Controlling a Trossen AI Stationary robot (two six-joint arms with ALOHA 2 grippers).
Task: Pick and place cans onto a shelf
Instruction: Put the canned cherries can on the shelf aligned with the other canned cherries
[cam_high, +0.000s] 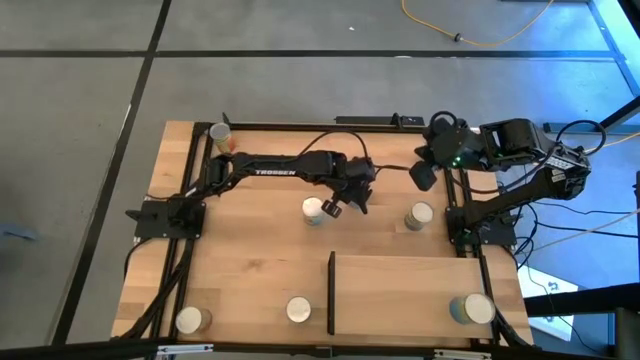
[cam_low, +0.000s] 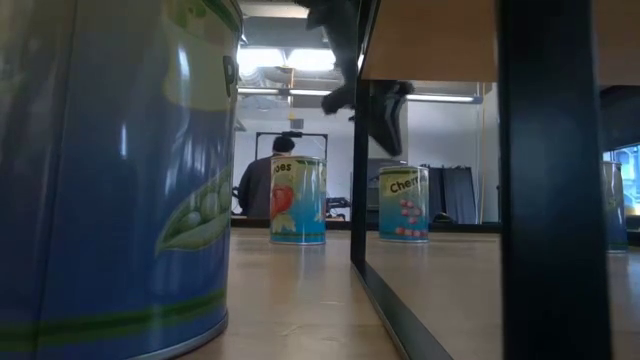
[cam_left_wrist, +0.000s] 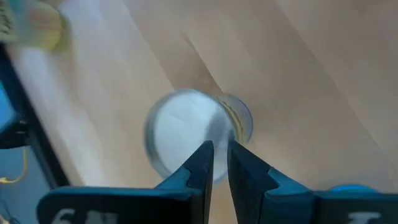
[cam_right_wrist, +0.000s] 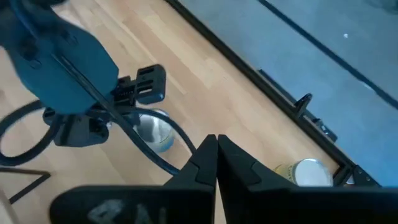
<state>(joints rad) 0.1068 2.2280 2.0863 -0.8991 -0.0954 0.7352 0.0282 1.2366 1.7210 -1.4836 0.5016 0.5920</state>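
I'm hovering the left gripper (cam_high: 342, 203) right over a can (cam_high: 314, 210) in the middle of the table (cam_high: 250, 270), fingers (cam_left_wrist: 200, 163) showing just a thin gap in the wrist view, nothing between them. They're needing to go a lot wider before dropping down. I'm guessing the can is rigid and fairly heavy if full, with slick metal sides, so I'm planning to grab across the body below the rim, not the lid. The shelf (cam_high: 420, 290) is sitting nearer the camera edge with one can (cam_high: 476, 308) on its corner already. Farther back, the right gripper (cam_high: 424, 176) is waiting pinched together near another can (cam_high: 419, 215).
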